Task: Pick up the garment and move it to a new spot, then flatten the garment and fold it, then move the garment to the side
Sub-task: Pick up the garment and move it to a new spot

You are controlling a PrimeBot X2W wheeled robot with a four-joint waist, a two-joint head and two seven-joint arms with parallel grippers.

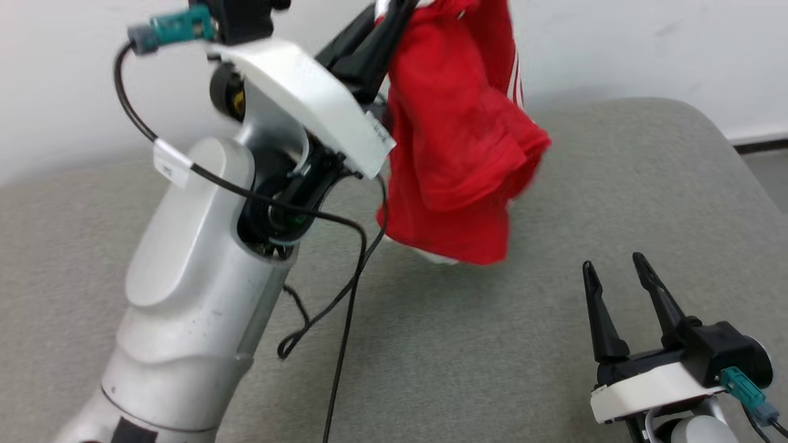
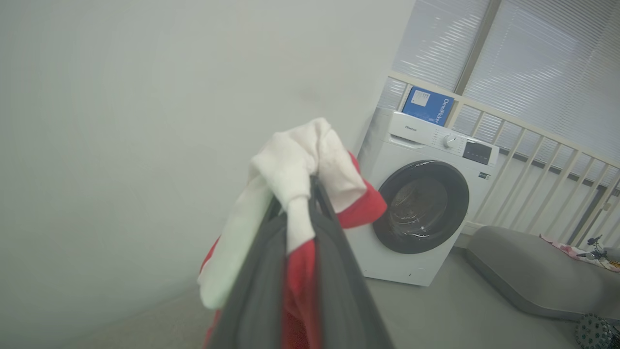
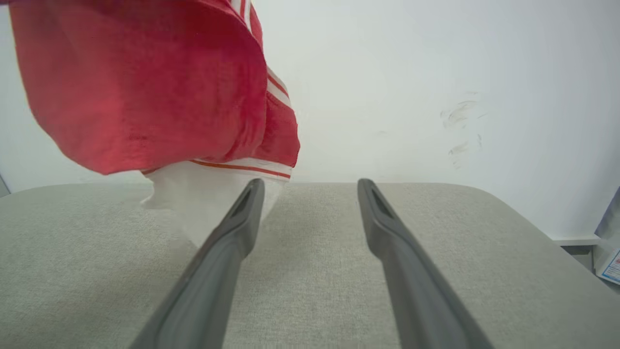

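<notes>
Here's a wide grey fabric-covered pad (image 1: 646,203) with rounded corners, set against a plain white wall (image 1: 646,43) with faint dark scuffs (image 3: 460,116). Over there, a white front-loading washing machine (image 2: 426,203) stands on the grey floor (image 2: 436,315), a blue box (image 2: 428,105) on top, and white slatted blinds (image 2: 542,58) behind a pale railing (image 2: 533,129).

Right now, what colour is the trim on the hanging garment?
White trim with thin red stripes; the right wrist view shows it best.
</notes>
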